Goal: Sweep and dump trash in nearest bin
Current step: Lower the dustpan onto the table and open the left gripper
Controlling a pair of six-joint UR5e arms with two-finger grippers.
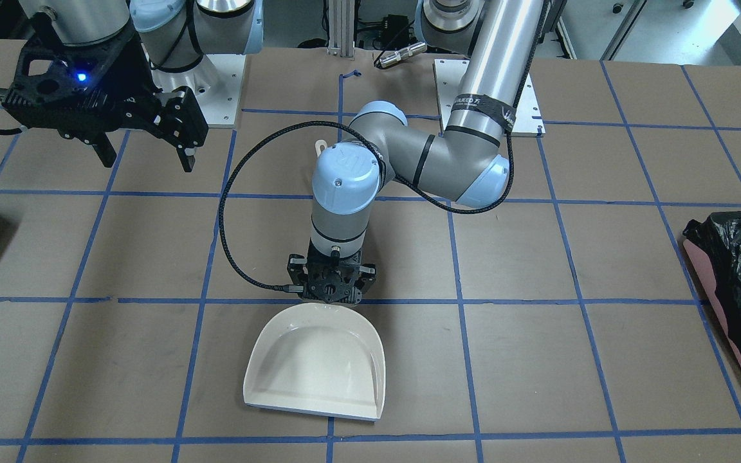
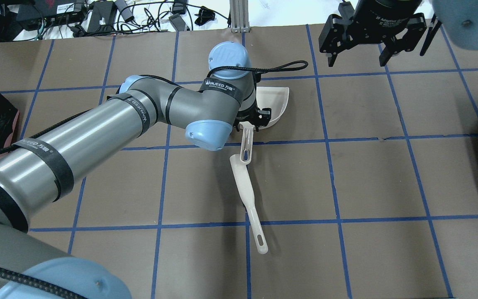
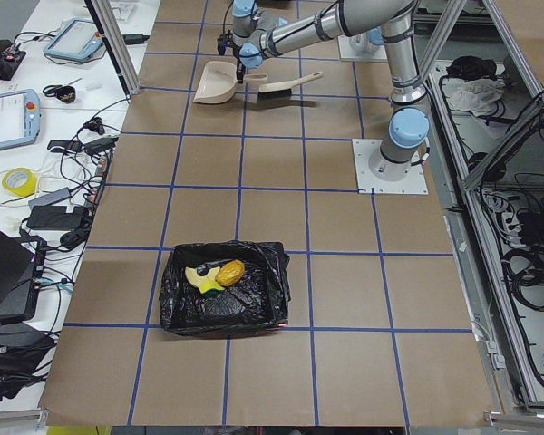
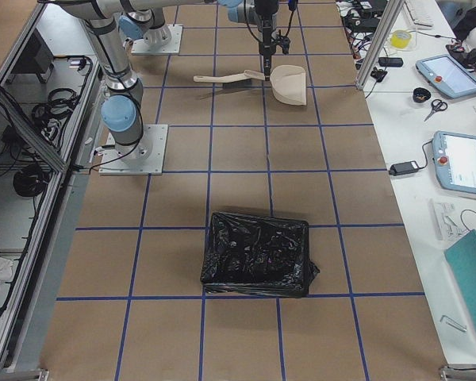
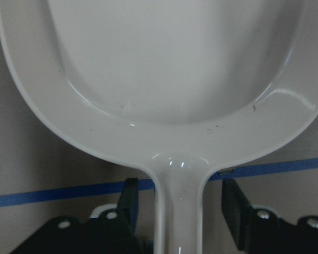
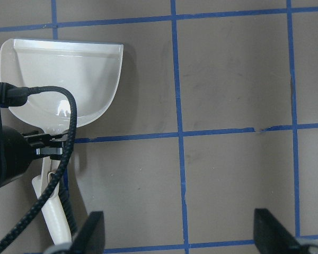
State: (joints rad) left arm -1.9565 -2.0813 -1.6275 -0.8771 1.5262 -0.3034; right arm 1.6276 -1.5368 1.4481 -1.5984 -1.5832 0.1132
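The white dustpan lies empty on the table mid-field. My left gripper is open, with its fingers either side of the dustpan's handle and a gap on both sides. My right gripper is open and empty, raised well clear of the dustpan. The pink-sided bin with a black bag stands at the table's end on my left. The trash lies inside it: an orange-brown lump, a tan curved piece and a yellowish piece.
A white brush lies flat on the table just behind the dustpan's handle, nearer my base. A dark bag-covered container stands at the table's end on my right. Blue tape lines grid the brown table.
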